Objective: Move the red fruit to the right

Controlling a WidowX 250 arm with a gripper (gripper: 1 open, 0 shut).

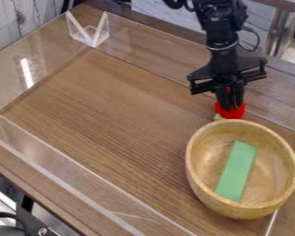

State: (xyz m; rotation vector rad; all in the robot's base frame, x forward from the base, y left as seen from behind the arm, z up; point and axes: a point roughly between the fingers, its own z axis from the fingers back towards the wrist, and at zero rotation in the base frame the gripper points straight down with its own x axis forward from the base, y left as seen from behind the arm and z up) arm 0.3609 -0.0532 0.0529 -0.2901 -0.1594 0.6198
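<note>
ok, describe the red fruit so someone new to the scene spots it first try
Find the big round wooden bowl at lower right. Just beyond its far rim, under the black gripper, sits the red fruit. It's the only red thing there, unlike the flat green block inside the bowl.

Red fruit (231, 112) partly hidden by tool (231, 100)
</note>
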